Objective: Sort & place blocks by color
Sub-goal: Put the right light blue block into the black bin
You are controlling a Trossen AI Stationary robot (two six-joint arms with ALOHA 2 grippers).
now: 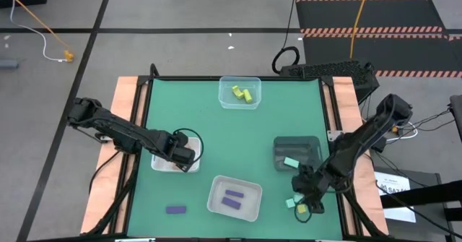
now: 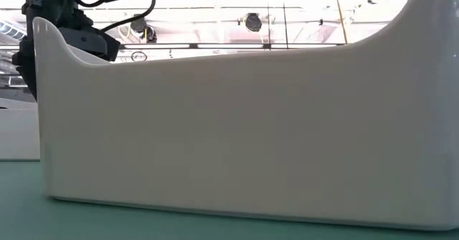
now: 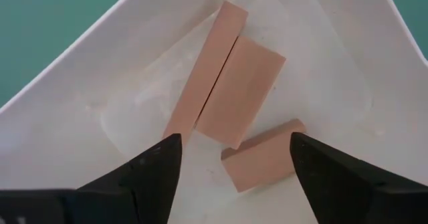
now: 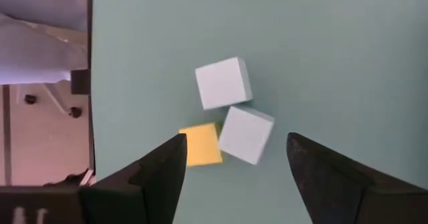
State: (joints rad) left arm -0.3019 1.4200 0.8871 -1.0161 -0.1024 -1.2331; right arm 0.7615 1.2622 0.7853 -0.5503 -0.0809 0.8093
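My left gripper point(image 1: 185, 156) is open above a white tray point(image 1: 164, 164) at the table's left. In the left wrist view, my left gripper point(image 3: 234, 147) stands over three salmon-orange blocks point(image 3: 235, 90) that lie flat on the tray's floor. My right gripper point(image 1: 307, 193) is open above the near right corner. In the right wrist view, my right gripper point(image 4: 235, 142) is over two mint-teal cubes point(image 4: 223, 82) point(image 4: 246, 136) and a yellow cube point(image 4: 200, 145) lying together on the green mat. In the high view they show as two mint-teal cubes point(image 1: 291, 202) and a yellow cube point(image 1: 302, 210).
A clear container point(image 1: 225, 83) at the far edge holds yellow blocks point(image 1: 242, 94). A dark container point(image 1: 312, 144) holds a mint-teal block point(image 1: 290, 162). A white tray point(image 1: 216, 188) near the front holds purple blocks point(image 1: 232, 199); its wall point(image 2: 237, 132) fills the low view. One purple block point(image 1: 175, 209) lies on the mat.
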